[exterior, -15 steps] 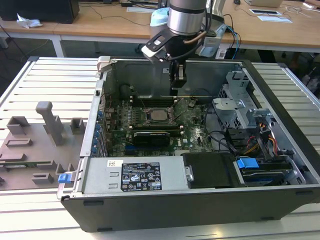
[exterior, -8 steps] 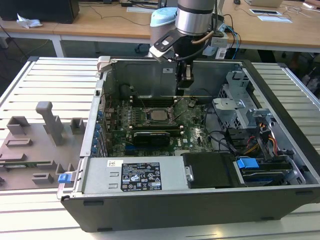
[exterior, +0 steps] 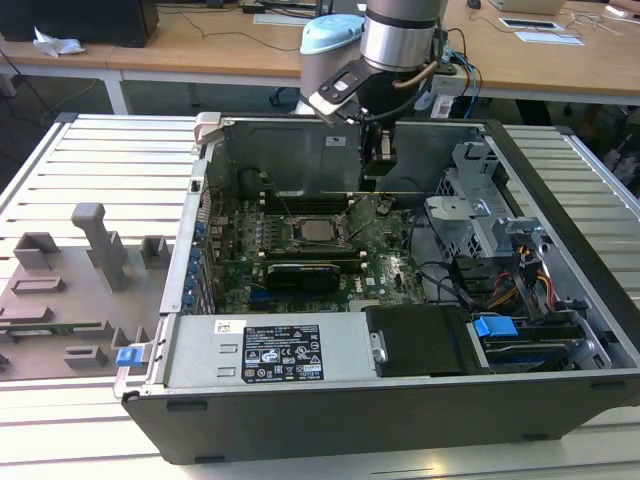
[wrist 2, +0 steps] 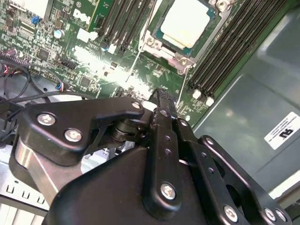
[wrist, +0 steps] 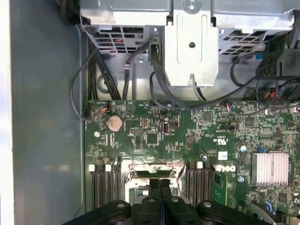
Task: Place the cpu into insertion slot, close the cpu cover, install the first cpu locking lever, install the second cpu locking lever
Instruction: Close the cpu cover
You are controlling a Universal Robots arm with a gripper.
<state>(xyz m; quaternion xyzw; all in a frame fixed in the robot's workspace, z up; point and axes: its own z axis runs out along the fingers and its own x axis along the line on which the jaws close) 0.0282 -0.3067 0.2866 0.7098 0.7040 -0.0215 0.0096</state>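
Exterior view: hanging inside the open computer case (exterior: 290,150), over the green board (exterior: 390,270), with the gripper (exterior: 379,176) just beside the socket (exterior: 296,232) toward that view's right. Pinched shut, fingers (wrist: 154,187) touching, holding nothing. Seated in the socket, seen in the second wrist view: the chip (wrist 2: 185,21), lying flat, framed by the metal cover (wrist 2: 157,44).
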